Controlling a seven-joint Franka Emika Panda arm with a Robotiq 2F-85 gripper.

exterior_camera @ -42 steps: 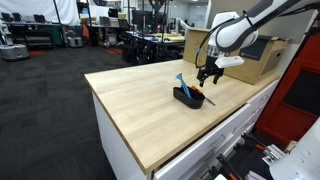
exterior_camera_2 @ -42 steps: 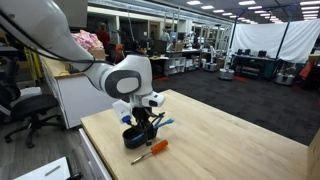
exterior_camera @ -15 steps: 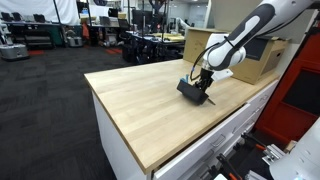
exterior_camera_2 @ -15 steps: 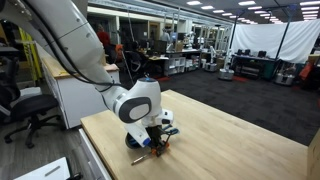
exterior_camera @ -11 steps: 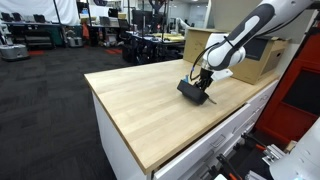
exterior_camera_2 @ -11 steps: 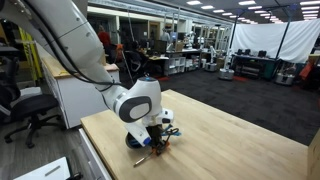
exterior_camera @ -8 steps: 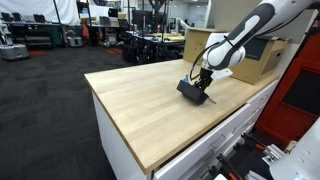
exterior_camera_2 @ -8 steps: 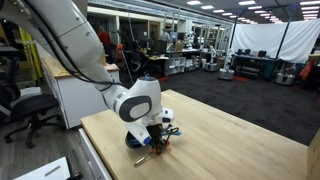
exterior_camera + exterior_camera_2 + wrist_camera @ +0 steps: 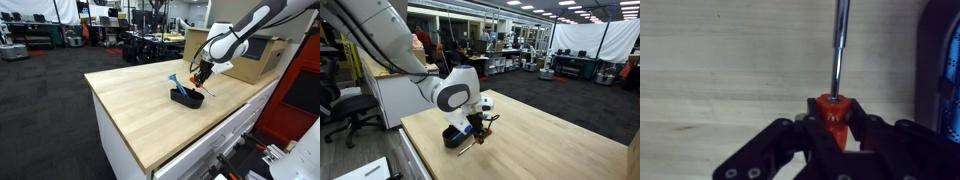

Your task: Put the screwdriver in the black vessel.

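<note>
My gripper (image 9: pixel 203 77) (image 9: pixel 478 129) hangs just above the wooden table, beside the black vessel (image 9: pixel 186 98) (image 9: pixel 450 138). It is shut on the orange handle of a screwdriver (image 9: pixel 832 112). The steel shaft points away from the jaws, towards the top of the wrist view. In an exterior view the screwdriver (image 9: pixel 470 139) slants down towards the tabletop in front of the vessel. A light-blue-handled tool (image 9: pixel 177 79) leans out of the vessel. The vessel's dark wall (image 9: pixel 940 60) fills the right edge of the wrist view.
A big brown cardboard box (image 9: pixel 256 55) stands on the table behind the arm. The table's front edge (image 9: pixel 140 150) is close to the vessel. Bare wood (image 9: pixel 550 140) stretches away from the gripper.
The jaws closed on the orange screwdriver handle down on the table. The gripper has since risen, lifting the screwdriver off the wood.
</note>
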